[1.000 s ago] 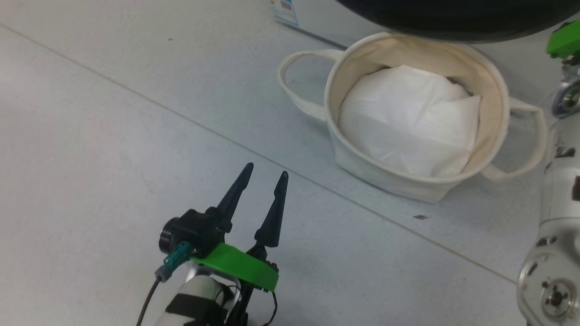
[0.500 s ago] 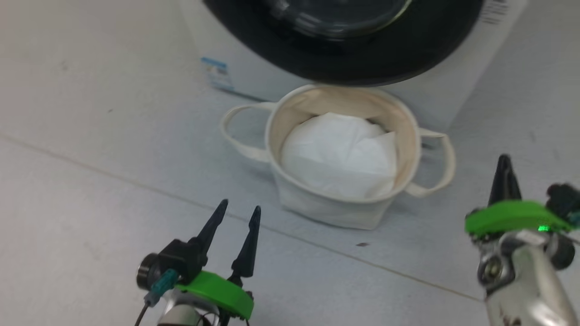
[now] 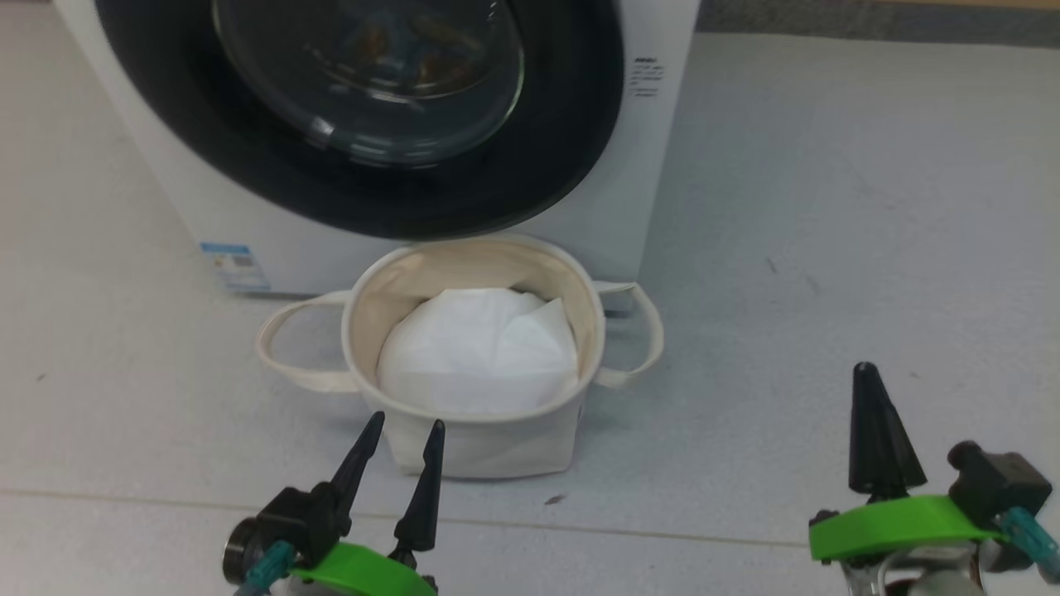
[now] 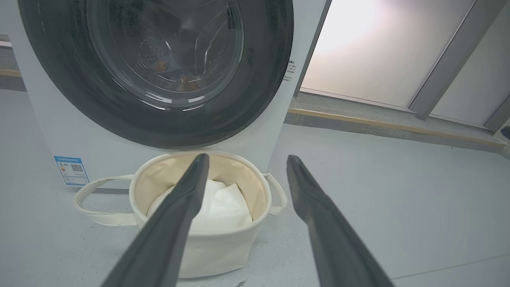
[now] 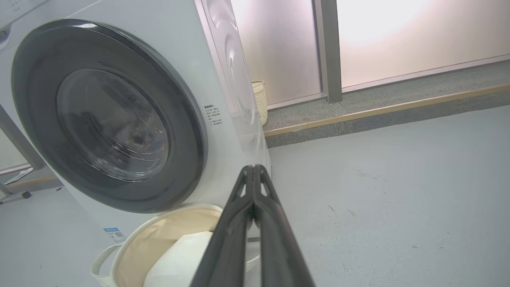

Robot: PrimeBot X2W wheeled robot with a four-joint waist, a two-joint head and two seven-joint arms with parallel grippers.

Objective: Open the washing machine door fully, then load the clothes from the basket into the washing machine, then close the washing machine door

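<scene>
The washing machine [image 3: 638, 190] stands at the top, and its black-rimmed door [image 3: 571, 124] is shut against it. Through the glass I see bits of light blue and orange-brown clothes [image 3: 389, 45]. The cream basket [image 3: 480, 451] sits on the floor right before the door, holding white clothes [image 3: 476, 356]. My left gripper [image 3: 407, 424] is open and empty just in front of the basket, as the left wrist view confirms [image 4: 247, 158]. My right gripper [image 3: 865, 372] is shut and empty at the lower right, well right of the basket [image 5: 253, 167].
A blue label [image 3: 236, 266] marks the machine's lower left front. A pale woven bin [image 5: 259, 99] stands behind the machine by the frosted panels. A raised ledge [image 5: 378, 107] runs along the wall. Grey floor [image 3: 828, 248] lies to the right of the machine.
The head camera has swung up, bringing the door and machine front into view. The right arm has moved to the lower right. Both grippers keep their states.
</scene>
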